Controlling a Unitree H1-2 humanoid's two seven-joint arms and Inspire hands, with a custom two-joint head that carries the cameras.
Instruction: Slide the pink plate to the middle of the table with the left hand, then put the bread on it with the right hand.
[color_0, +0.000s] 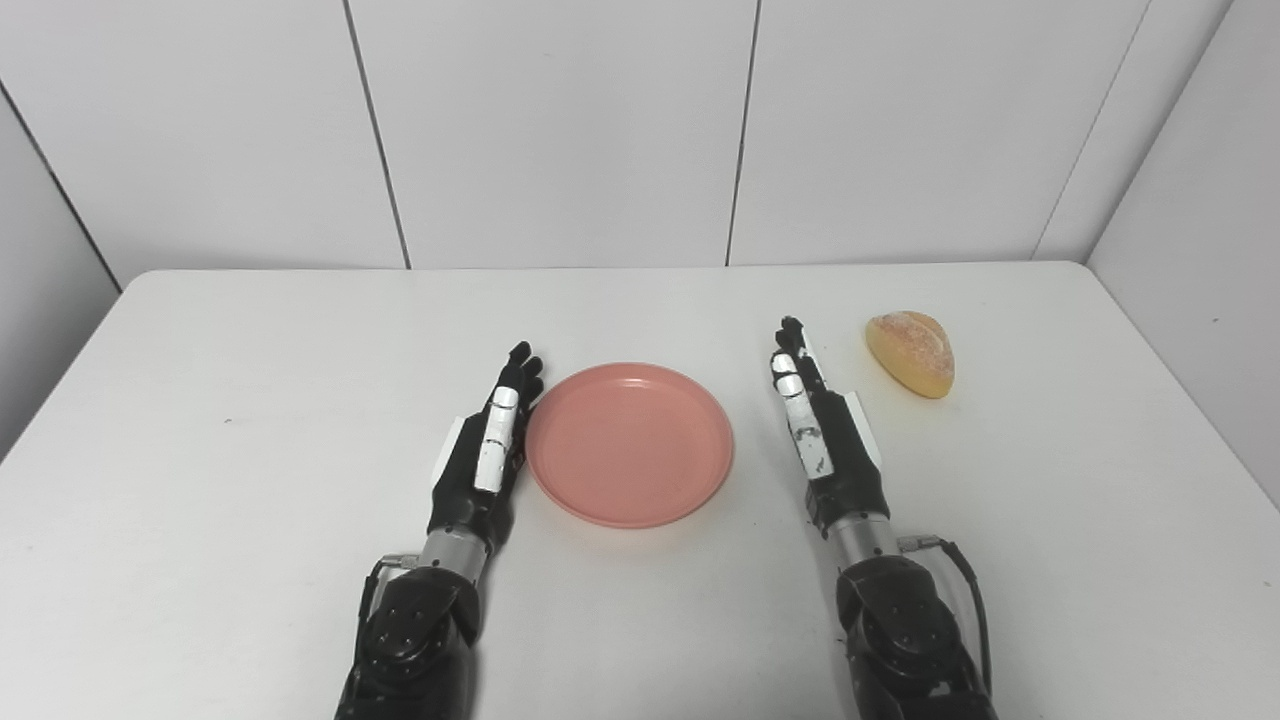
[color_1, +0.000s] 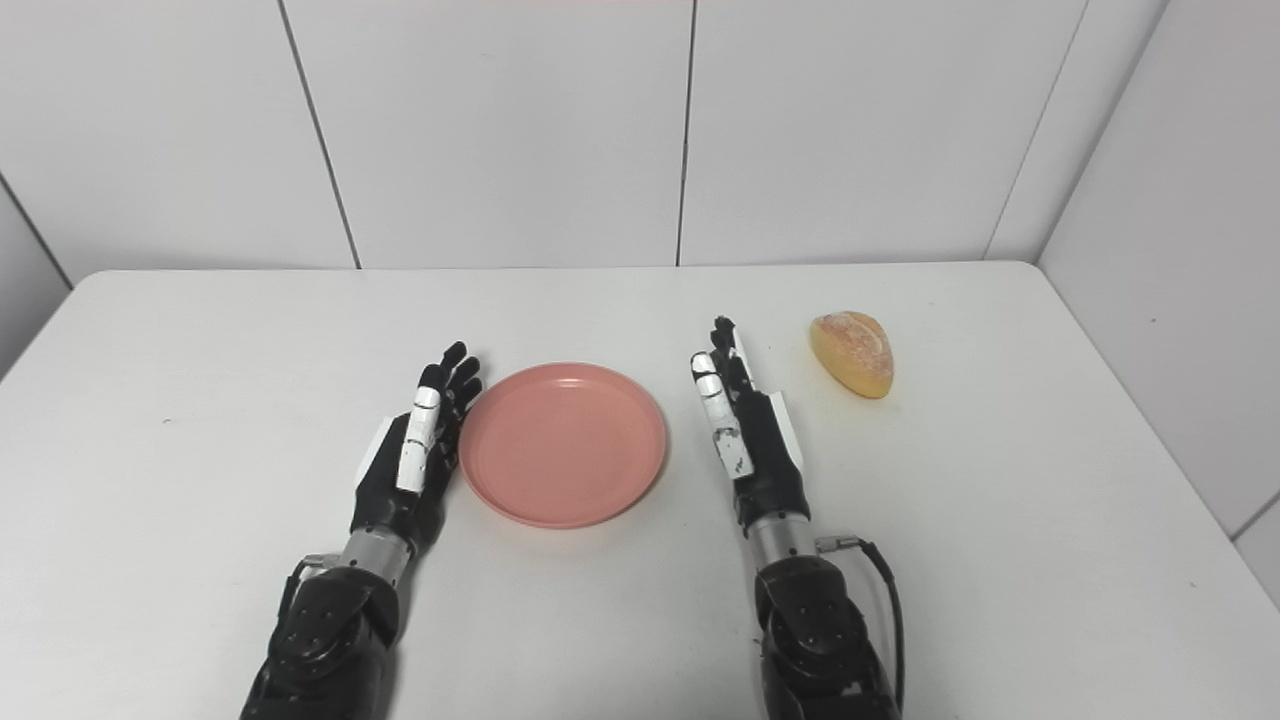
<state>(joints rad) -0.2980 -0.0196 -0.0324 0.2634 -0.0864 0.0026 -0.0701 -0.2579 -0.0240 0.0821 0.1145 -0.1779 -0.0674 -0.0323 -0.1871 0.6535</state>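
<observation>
Both hands flat and released: left hand (color_0: 485, 440) edge-on, fingers straight, just beside the left rim of the round pink plastic plate (color_0: 630, 445); right hand (color_0: 820, 425) holding nothing, right of the plate. Plate sits mid-table on the white tabletop (color_0: 250, 400). Golden half-round bread roll (color_0: 911, 353) lies just beyond the right hand, untouched.

You have one pink plate (color_0: 630, 445) on the worktop (color_0: 250, 400), lying near the middle. You have one piece of bread (color_0: 911, 353), to the right and a little farther back. You have two robot hands in view: one left robot hand (color_0: 485, 450) at the plate's left rim, and one right robot hand (color_0: 818, 430) between the plate and the bread. That makes two loose things on one worktop, and two arms coming in from the near edge
</observation>
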